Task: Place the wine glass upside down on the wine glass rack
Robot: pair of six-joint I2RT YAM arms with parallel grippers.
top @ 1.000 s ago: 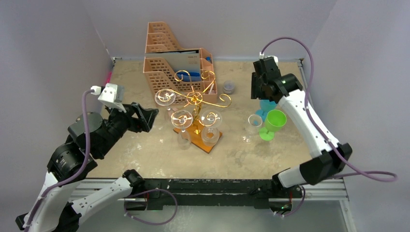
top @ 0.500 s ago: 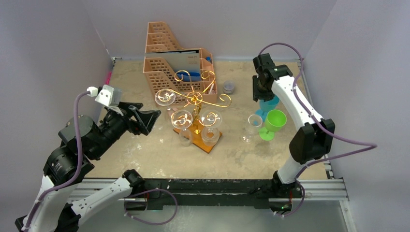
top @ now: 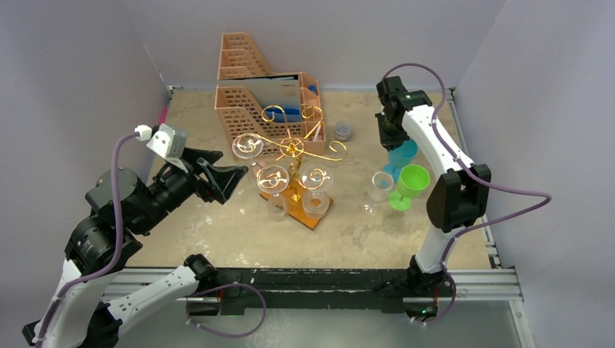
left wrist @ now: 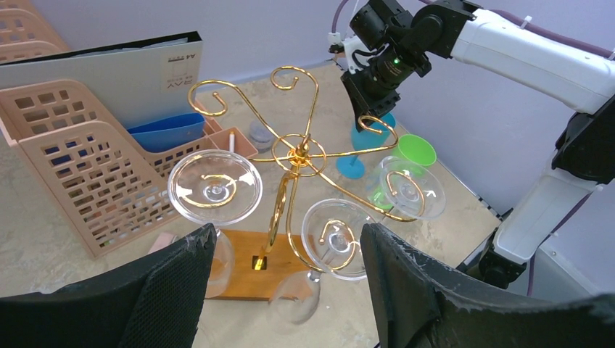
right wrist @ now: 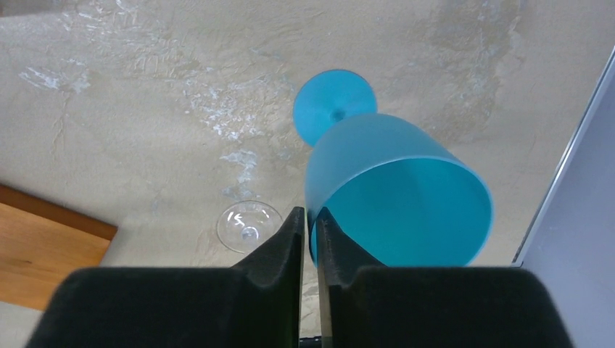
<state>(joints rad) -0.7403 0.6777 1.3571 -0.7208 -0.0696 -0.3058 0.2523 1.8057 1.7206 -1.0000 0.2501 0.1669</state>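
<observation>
Blue glass (right wrist: 395,196) stands upright on the table (top: 217,232) at the far right, just behind the green glass (top: 413,180) and well apart from the rack (top: 294,148). None of it is on the rack yet. My right gripper (right wrist: 308,215) comes down on it from above, and its fingers are pressed onto the wall at the rim, one inside the bowl and one outside.

That is a thin hold on a top-heavy thing, so I judge the lift should go straight up and slowly until the foot is off the table. I would keep it away from the green glass and the clear glass (top: 381,185) beside it. The turn upside down is best made high and in open space, before I go near the gold wire. Three clear glasses (left wrist: 215,187) hang on the near scrolls. I would aim for a free curl on the right (left wrist: 377,123) and slide the stem in from outside. If the rim pinch slips in the roll, the glass drops.

The right arm is stretched far. Its lower link rises from the base, the elbow is high, and the forearm runs to the back edge with the wrist bent down over the glass. The left arm is raised high on the left, and the left gripper (left wrist: 288,239) is level, pointing at the rack. Its fingers are spread wide and hold nothing.
</observation>
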